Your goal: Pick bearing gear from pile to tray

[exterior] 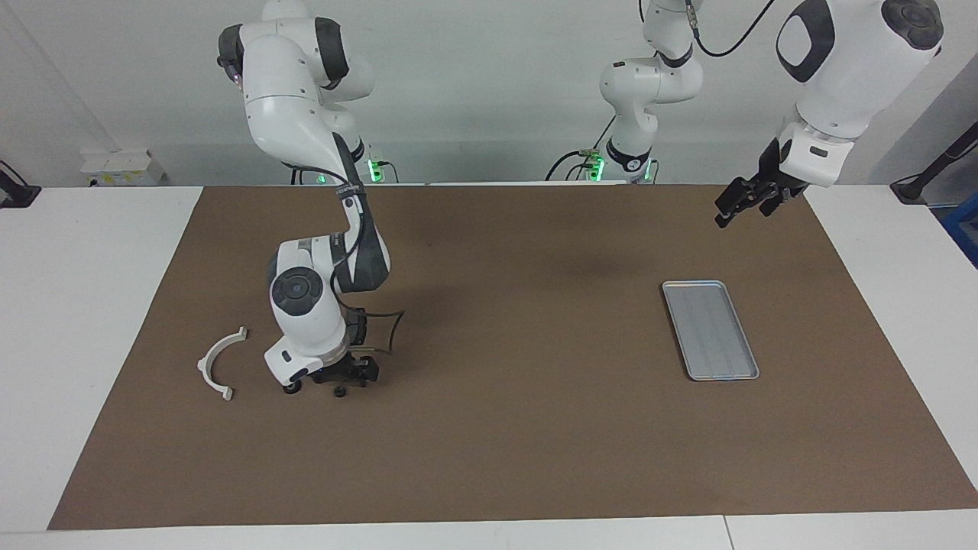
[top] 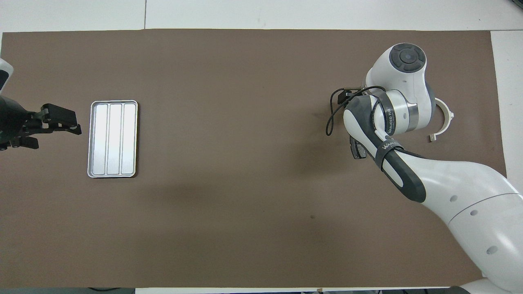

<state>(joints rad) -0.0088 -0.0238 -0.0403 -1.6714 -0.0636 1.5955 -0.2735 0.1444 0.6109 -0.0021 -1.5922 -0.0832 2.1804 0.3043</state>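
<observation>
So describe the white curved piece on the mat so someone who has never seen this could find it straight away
Start at the brown mat and go to the right arm's end, where the right claw hangs low over small black parts. Beside them, toward the mat's edge, lies the white curved piece. It is the only white thing there, an open half-ring with small tabs at its ends.

Even, bright light falls from above. Soft, blurred shadows lie on the brown mat (exterior: pixel 504 428) under both arms. The tray (top: pixel 112 139) glares white in the overhead view.
</observation>
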